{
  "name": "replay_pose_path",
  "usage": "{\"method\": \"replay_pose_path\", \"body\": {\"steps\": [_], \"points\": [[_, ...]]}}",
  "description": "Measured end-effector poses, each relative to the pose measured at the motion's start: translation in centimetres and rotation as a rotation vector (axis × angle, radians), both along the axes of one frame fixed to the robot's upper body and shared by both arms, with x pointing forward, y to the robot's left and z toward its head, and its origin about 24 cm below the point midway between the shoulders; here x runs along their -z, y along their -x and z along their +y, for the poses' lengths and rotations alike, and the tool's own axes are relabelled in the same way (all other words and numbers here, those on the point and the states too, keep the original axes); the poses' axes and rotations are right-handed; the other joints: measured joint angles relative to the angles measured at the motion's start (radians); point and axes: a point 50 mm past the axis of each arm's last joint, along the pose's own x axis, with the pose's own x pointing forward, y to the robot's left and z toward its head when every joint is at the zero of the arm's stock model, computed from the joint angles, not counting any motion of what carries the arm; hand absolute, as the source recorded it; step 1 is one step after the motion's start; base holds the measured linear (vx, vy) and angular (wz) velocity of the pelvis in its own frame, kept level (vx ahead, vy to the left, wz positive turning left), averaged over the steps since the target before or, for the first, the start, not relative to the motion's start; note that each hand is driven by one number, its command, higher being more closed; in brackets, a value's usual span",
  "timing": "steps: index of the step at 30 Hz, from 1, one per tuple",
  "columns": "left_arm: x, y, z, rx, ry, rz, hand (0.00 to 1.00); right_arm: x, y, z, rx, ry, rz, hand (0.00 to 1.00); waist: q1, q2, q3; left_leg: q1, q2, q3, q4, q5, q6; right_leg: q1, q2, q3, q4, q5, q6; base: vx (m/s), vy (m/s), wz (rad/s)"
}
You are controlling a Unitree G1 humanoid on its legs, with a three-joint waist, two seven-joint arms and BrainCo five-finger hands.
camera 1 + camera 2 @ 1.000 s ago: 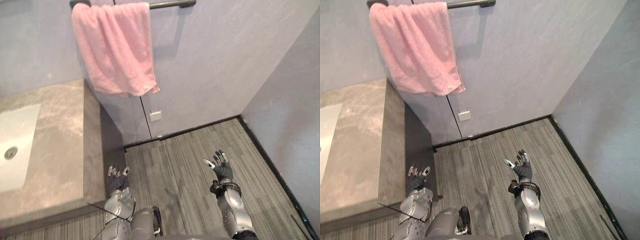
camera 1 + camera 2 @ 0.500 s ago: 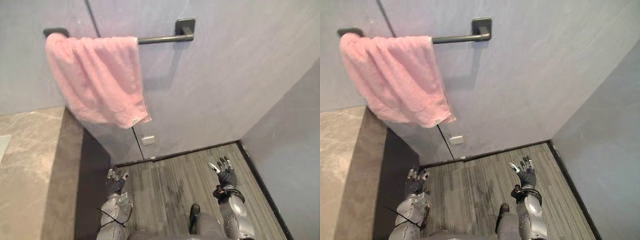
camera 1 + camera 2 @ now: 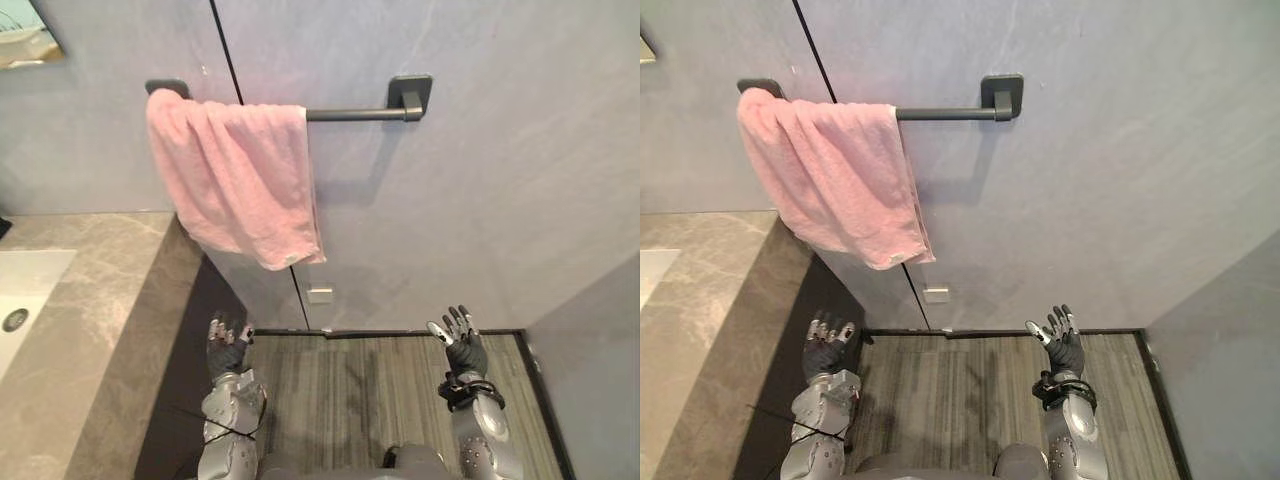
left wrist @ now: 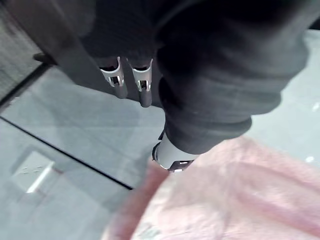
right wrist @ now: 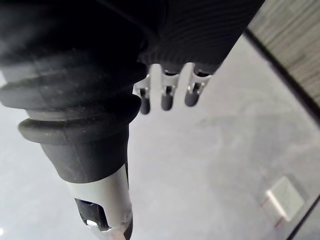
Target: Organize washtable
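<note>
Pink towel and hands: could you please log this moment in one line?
pink towel: draped over wall rail | left hand: open, empty, beside counter | right hand: open, empty, above floor

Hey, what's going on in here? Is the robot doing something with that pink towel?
Nothing is being handled right now. A humanoid robot faces the wall beside a stone washtable with a sink. The pink towel hangs over the left end of a dark wall rail, higher than its hands. The left hand and the right hand are both held up, open and empty, touching nothing.
</note>
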Motion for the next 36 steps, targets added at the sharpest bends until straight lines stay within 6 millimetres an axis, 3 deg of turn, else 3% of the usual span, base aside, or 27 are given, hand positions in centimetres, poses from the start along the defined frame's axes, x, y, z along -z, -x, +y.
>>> {"method": "replay_pose_path", "body": {"steps": [2,6,12,19,23,36], "points": [[-0.8,0.1,0.6,-0.054,-0.002,-0.036,0.00,0.0,-0.1,-0.1,-0.008,0.007,-0.001,0.00,0.006,0.039,-0.021,0.008,-0.009,0.038,-0.085,0.046,0.013,0.002,0.021,0.011,-0.006,0.007,0.013,0.05,0.090,-0.13],[-3.9,0.7,4.2,-0.219,-0.084,-0.149,0.00,0.1,-0.2,1.7,-0.024,-0.053,-0.010,0.00,0.003,0.002,-0.045,0.064,-0.035,0.057,-0.195,0.065,0.014,0.015,0.016,0.054,-0.096,0.058,0.041,0.07,0.109,-0.15],[-8.6,0.4,6.8,-0.245,-0.259,-0.327,0.00,0.0,-0.4,3.1,-0.113,-0.062,-0.022,0.00,0.003,0.007,-0.050,0.115,-0.049,0.065,-0.230,0.073,0.018,0.081,0.020,0.061,-0.181,0.090,0.053,0.03,0.047,-0.04],[-15.7,-2.9,10.0,-0.189,-0.514,-0.555,0.00,0.1,-0.2,2.6,-0.171,-0.029,-0.025,0.00,-0.002,0.018,-0.064,0.153,-0.044,0.062,-0.302,0.115,0.009,0.120,0.041,0.056,-0.237,0.115,0.042,-0.01,-0.016,0.01],[-16.8,-4.0,11.0,-0.161,-0.622,-0.549,0.00,0.4,0.1,2.1,-0.178,-0.017,-0.007,0.00,-0.005,0.022,-0.073,0.145,-0.044,0.062,-0.319,0.126,0.010,0.120,0.048,0.058,-0.270,0.137,0.042,-0.03,-0.002,0.00],[-14.2,-6.5,13.9,-0.064,-0.652,-0.340,0.00,1.8,2.2,2.4,-0.231,-0.027,0.062,0.00,0.000,0.003,-0.109,0.105,-0.015,0.095,-0.345,0.154,-0.006,0.058,0.089,0.109,-0.304,0.174,0.018,-0.04,-0.019,-0.09]]}}
